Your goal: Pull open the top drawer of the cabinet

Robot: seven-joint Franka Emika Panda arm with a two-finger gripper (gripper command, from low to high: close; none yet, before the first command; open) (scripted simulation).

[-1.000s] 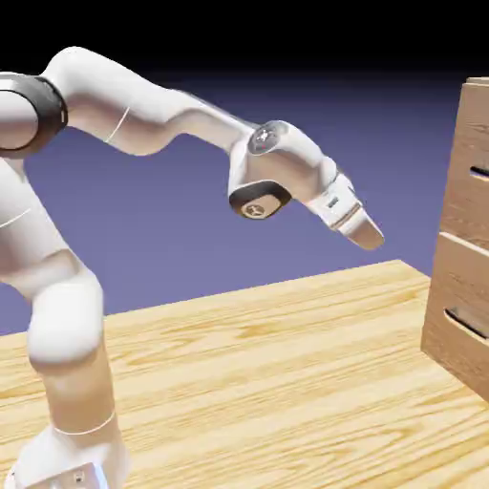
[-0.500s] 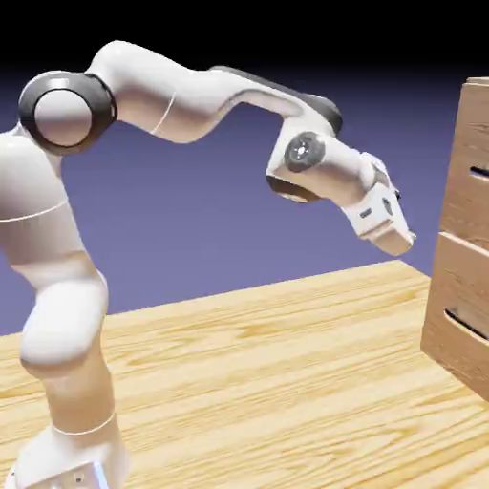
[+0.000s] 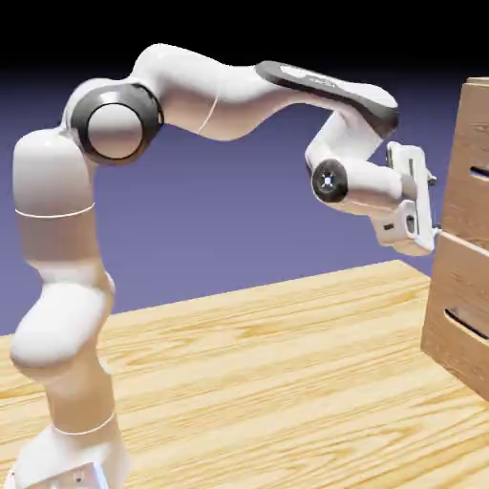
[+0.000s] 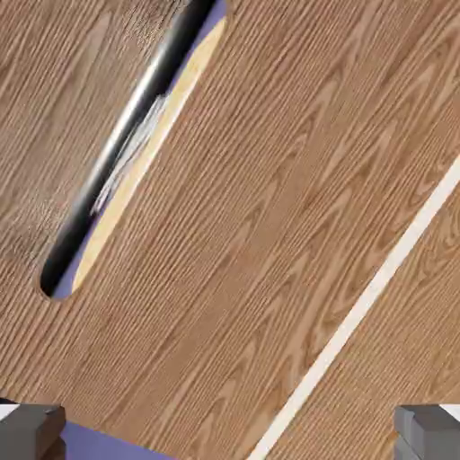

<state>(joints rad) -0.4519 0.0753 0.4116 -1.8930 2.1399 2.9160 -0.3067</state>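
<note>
In the exterior view, the white arm reaches to the right and the gripper (image 3: 427, 205) hangs just beside the front of the cabinet (image 3: 458, 315), near the seam under the top drawer (image 3: 470, 186). This drawer looks flush with the cabinet front, so I judge that it is not pulled out at all. Its dark slot handle (image 3: 480, 173) is a little above the hand, and the fingers are not in it. In the hand view, wood grain fills nearly all the picture. The slot handle (image 4: 130, 153) runs diagonally in the upper left part, and a pale seam (image 4: 368, 296) crosses the lower right. The two grey fingertips (image 4: 29, 431) stand far apart at the bottom corners with nothing between them, so the gripper is wide and holds nothing. The approach seems nearly finished; hooking the handle and the whole pull are left to do.
</note>
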